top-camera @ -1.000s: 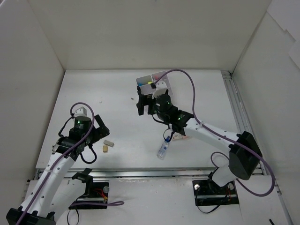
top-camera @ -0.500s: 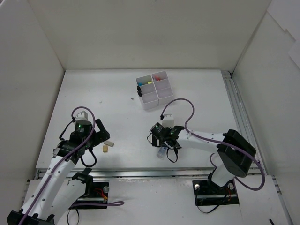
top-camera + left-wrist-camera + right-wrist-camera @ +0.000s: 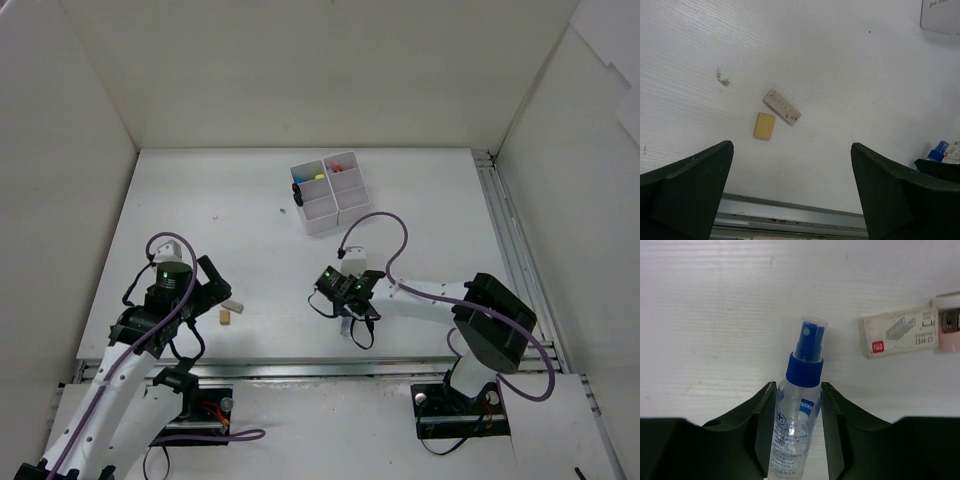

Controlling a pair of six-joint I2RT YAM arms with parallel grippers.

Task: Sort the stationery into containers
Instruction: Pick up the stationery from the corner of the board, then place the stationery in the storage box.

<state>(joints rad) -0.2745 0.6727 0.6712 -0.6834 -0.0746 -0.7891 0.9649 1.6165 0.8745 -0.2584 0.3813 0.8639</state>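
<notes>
A clear bottle [image 3: 799, 407] with a blue cap lies on the white table, cap pointing away from me. My right gripper [image 3: 798, 386] has both fingers pressed against the bottle's sides, low at the table's front middle [image 3: 345, 302]. My left gripper [image 3: 791, 146] hangs wide open with nothing between its fingers, just short of a white eraser [image 3: 782, 106] and a beige eraser [image 3: 764, 125]. The white organiser of containers [image 3: 325, 221] stands at the back centre, with coloured items in its rear compartments.
A small staple box [image 3: 900, 331] and a pink item [image 3: 950, 326] lie just beyond the bottle to its right. A metal rail [image 3: 790, 212] runs along the table's near edge. White walls enclose the table on three sides.
My right arm came from the organiser down to the front of the table, and its jaws closed around the bottle. My left arm shifted slightly toward the near edge, still open.
</notes>
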